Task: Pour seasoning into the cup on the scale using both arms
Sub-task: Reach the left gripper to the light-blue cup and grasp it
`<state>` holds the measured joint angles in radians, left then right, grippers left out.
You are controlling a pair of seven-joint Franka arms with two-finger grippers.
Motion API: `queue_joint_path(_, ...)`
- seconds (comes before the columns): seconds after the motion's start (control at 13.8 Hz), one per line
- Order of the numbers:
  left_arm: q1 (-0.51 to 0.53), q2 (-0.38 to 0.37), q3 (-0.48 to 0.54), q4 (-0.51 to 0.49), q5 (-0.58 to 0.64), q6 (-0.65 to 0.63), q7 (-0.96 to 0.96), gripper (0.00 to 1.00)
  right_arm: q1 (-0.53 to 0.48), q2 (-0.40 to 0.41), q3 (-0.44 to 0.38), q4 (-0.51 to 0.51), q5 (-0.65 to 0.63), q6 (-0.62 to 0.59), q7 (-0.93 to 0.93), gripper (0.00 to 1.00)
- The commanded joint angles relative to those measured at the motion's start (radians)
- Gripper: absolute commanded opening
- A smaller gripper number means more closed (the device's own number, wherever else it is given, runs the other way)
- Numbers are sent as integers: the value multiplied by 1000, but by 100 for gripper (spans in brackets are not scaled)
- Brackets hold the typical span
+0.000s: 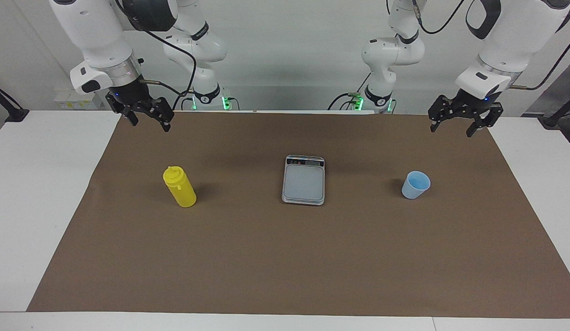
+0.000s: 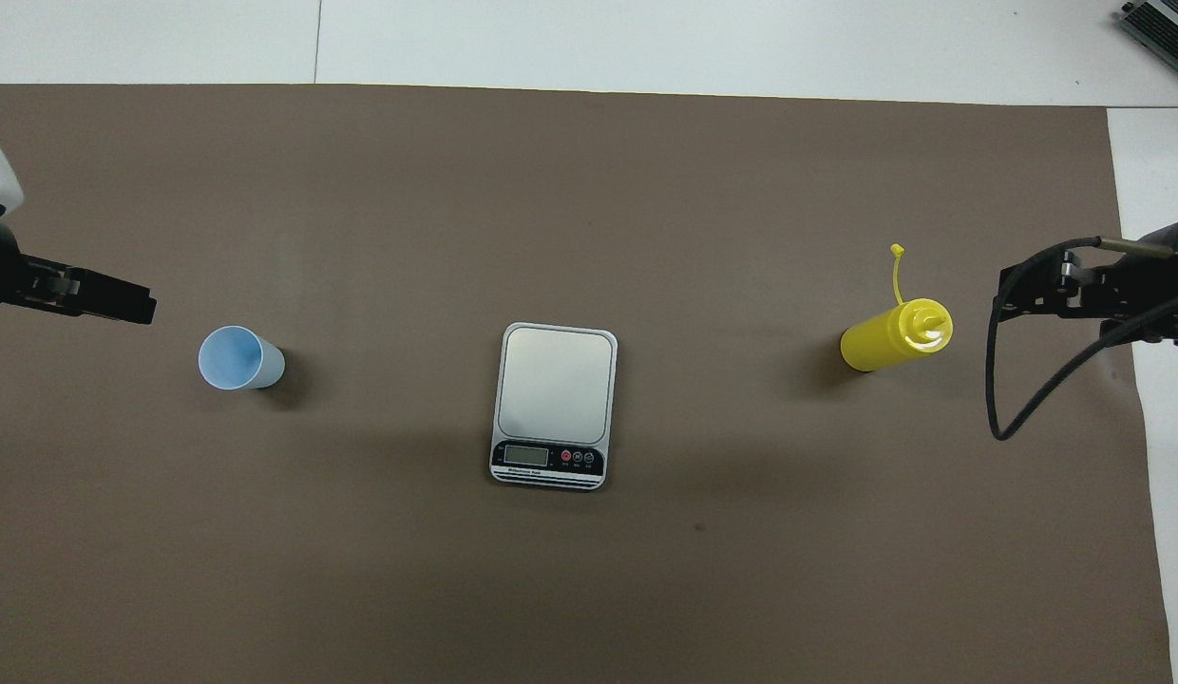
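On the brown mat, no writing is readable; left claw and right claw gape empty.

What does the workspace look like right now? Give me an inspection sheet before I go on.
Surface: brown mat on a white table; it lies flat.
Scale: scale mid-mat, platform bare, display strip toward the robots.
Cup: light blue cup upright on the mat toward the left arm's end, not on the scale.
Seasoning: yellow squeeze bottle upright toward the right arm's end, its tethered lid hanging off the nozzle.
Clutter: nothing seen.
Grippers: left gripper open, raised, holding nothing; right gripper open, raised, holding nothing.
Cables: black cables along both arms, off the mat.
Surroundings: white wall, black clamps at the table corners.
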<state>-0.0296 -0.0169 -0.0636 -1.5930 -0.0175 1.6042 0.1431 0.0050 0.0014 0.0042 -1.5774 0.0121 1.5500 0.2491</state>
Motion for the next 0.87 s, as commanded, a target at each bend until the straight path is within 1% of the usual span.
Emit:
queue_joint_path(0.0, 10, -29, -2, -36, -13, 11, 3, 100, -14, -23, 5, -29, 14, 15, -17, 100)
queue_joint_path(0.14, 11, -29, -2, -36, -13, 5, 6, 100, -14, -23, 5, -29, 14, 15, -16, 100)
queue_joint_path(0.36, 13, -47, 1, -62, -12, -16, -3, 100, -14, -23, 5, -29, 14, 15, -16, 100)
queue_joint_path(0.51, 13, -49, 2, -73, -9, -1, -4, 100, -14, -23, 5, -29, 14, 15, -16, 100)
queue_joint_path(0.65, 49, -83, 2, -169, -9, 93, 4, 100, -17, -23, 5, -29, 14, 15, -16, 100)
queue_joint_path(0.72, 56, -89, 4, -220, -9, 149, 1, 100, -20, -23, 3, -29, 14, 18, -22, 100)
queue_joint_path(0.79, 75, -89, 4, -247, -9, 180, -3, 100, -25, -21, 5, -27, 12, 21, -27, 100)
